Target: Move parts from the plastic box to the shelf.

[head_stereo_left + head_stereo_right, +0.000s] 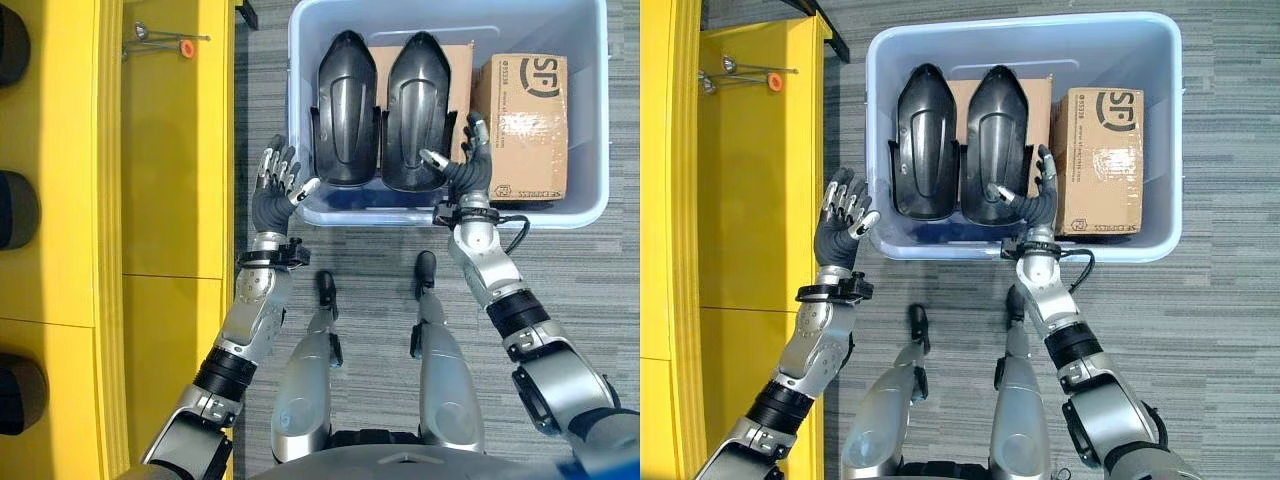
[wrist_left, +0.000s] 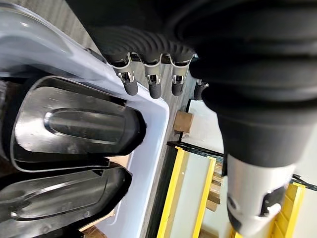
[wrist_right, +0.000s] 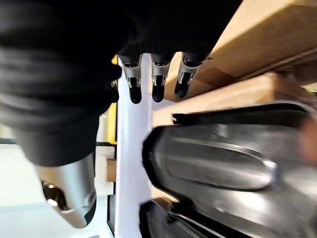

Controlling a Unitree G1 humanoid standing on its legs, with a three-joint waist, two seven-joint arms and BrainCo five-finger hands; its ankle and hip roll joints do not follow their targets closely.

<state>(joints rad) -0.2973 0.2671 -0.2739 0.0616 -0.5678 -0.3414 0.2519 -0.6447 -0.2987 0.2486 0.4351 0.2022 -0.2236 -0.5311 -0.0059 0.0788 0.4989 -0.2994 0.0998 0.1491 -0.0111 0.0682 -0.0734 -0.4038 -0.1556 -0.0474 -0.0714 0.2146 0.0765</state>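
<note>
A pale blue plastic box (image 1: pixel 300 60) stands on the grey carpet ahead of me. Two black moulded shell-shaped parts lie side by side in it, the left part (image 1: pixel 345 110) and the right part (image 1: pixel 420 110), resting on a flat cardboard piece. My left hand (image 1: pixel 275 190) is open, held just outside the box's left front corner, its thumb tip close to the rim. My right hand (image 1: pixel 470 165) is open over the box's front edge, thumb near the right part's lower end and fingers up beside the cardboard carton (image 1: pixel 520 125). The yellow shelf (image 1: pixel 170 150) runs along my left.
On the shelf's far end lie a few metal rods with an orange cap (image 1: pixel 186 47). Dark round objects (image 1: pixel 15 210) sit at the far left edge beyond the shelf. Grey carpet (image 1: pixel 590 300) lies open to the right and in front of the box.
</note>
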